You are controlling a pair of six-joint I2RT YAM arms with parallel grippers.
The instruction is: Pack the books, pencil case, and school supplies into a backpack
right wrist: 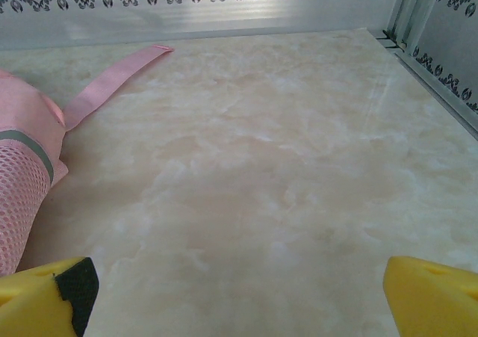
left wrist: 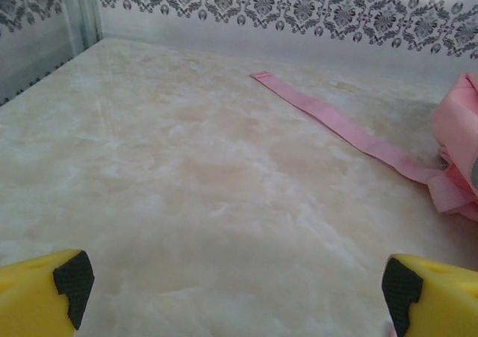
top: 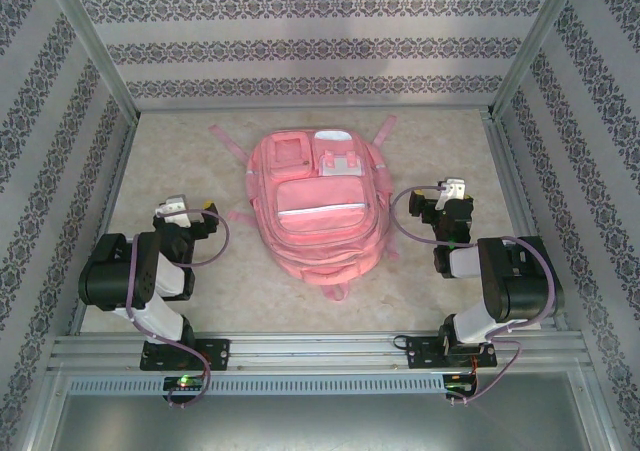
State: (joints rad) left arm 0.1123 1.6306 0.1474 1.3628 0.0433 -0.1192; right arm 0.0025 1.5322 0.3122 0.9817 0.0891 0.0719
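The pink backpack (top: 312, 211) lies flat in the middle of the table, front pockets up, its straps spread toward the back wall. My left gripper (top: 185, 208) rests left of it, apart from the fabric. In the left wrist view my left gripper (left wrist: 235, 292) is open, its yellow fingers (left wrist: 45, 292) wide over bare table, with the backpack's edge (left wrist: 459, 128) and a strap (left wrist: 336, 124) at the right. My right gripper (top: 452, 188) sits right of the bag; the right wrist view shows my right gripper (right wrist: 235, 292) open and empty, the backpack (right wrist: 26, 165) at the left. The books, pencil case and school supplies are out of view.
The pale marble tabletop (top: 180, 151) is boxed in by patterned walls (top: 300, 46) and aluminium posts (top: 95, 41). A metal rail (top: 320, 349) carrying both arm bases runs along the near edge. A second strap (right wrist: 112, 83) trails toward the back wall.
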